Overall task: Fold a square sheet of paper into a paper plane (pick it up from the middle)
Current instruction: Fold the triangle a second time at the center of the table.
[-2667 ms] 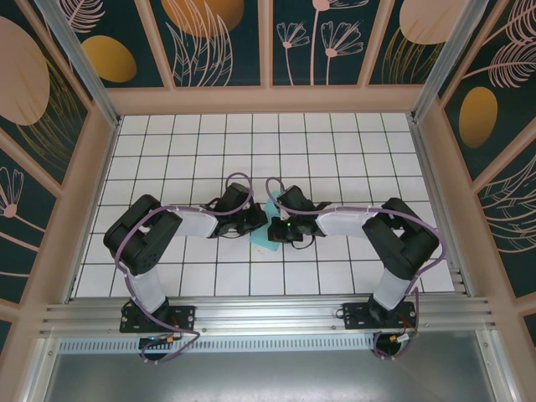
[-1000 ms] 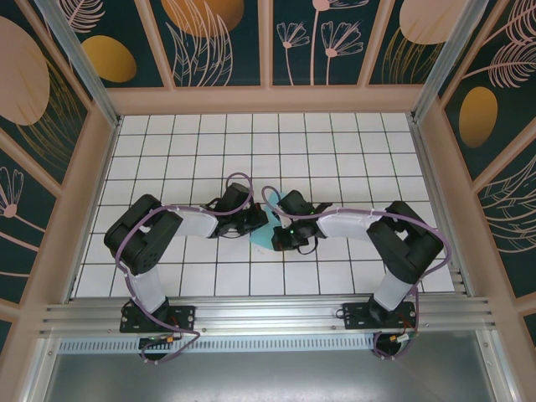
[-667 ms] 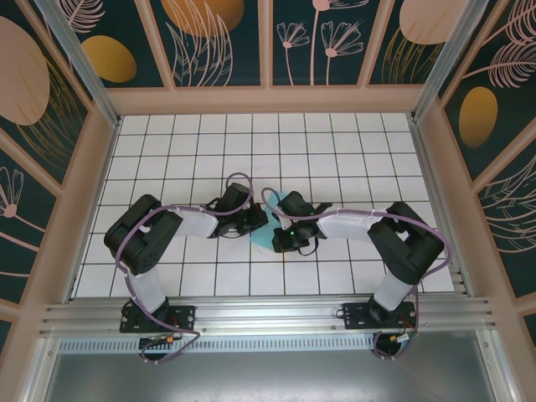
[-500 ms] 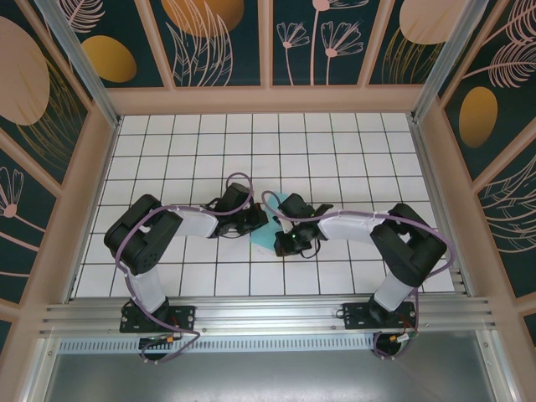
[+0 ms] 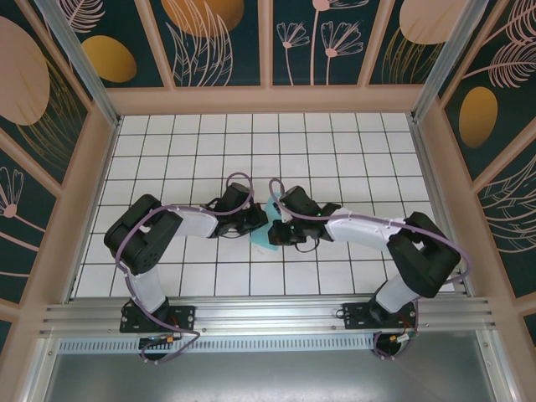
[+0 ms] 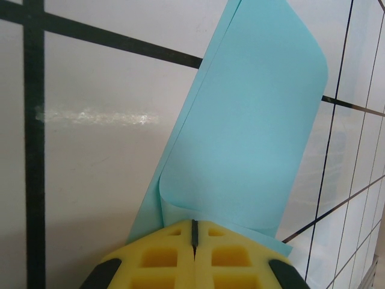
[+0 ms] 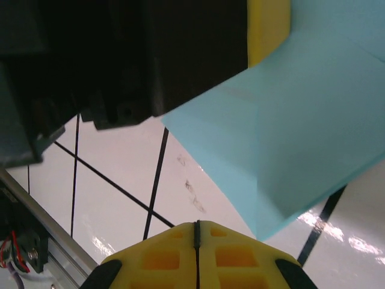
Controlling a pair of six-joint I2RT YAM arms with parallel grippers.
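**Left clamped on the paper, right shut beside it**

My left jaws are pressed together on the near edge of the paper [image 6: 246,132]. It runs away from them over the tiled bench [image 6: 90,180], one side rolled over on itself in a loose curl. My right jaws are together too, with nothing between them. The paper spreads just ahead of them, its lowest corner close beside their tips, and I cannot tell whether it touches. From above, both meet mid-bench, the paper between them and partly hidden beneath.
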